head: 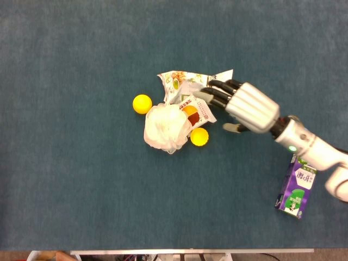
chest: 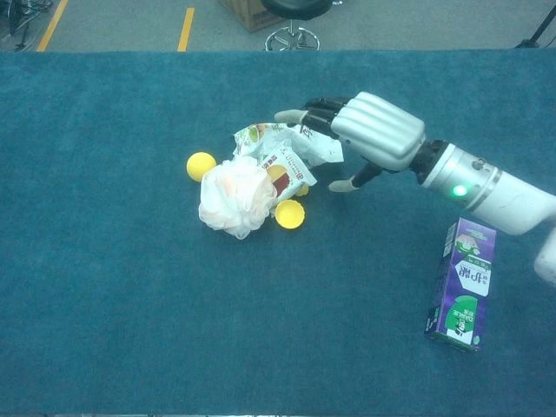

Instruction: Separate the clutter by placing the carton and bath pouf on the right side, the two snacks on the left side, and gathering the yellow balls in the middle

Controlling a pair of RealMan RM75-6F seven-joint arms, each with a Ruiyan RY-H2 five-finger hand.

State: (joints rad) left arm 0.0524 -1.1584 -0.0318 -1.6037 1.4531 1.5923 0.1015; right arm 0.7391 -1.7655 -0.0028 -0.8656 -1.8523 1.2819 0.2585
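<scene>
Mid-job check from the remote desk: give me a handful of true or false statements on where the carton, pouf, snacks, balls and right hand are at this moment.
1. The carton lies flat on the right side of the table, apart from the pile. True.
2. The right hand is holding the carton. False: it is over the large snack bag, holding nothing, fingers apart.
3. The bath pouf is already on the right side. False: it lies mid-table, against the small snack packet.
4. A yellow ball lies left of the pouf. True.
5. The left hand reaches toward the balls. False: neither view shows it.
</scene>
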